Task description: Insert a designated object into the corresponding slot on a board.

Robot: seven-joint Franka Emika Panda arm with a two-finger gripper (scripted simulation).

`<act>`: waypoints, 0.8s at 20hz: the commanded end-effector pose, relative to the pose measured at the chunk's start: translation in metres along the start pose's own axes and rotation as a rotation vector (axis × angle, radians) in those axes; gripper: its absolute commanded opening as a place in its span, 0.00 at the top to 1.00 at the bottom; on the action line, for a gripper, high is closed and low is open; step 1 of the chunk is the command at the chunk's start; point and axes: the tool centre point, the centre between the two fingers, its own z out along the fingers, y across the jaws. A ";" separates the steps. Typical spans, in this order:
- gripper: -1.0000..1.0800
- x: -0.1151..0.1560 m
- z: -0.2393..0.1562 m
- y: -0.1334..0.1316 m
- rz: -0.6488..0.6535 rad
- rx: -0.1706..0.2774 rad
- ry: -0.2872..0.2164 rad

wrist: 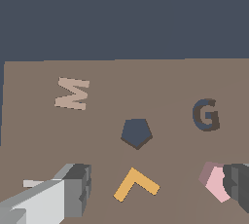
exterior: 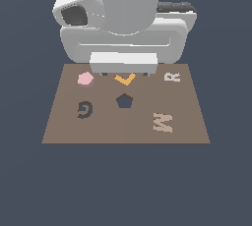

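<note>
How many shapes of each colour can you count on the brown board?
Pink: 1, the pentagon block
Orange: 1, the L
Pale tan: 2, the M and the R
Dark: 2, the pentagon hole and the G
Total: 6

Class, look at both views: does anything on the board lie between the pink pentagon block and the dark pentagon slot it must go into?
Nothing visible does. The pink block and the slot have only bare board between them; the orange L sits off that line.
</note>
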 end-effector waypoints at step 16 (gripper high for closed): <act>0.04 -0.036 0.045 0.047 -0.059 0.002 -0.022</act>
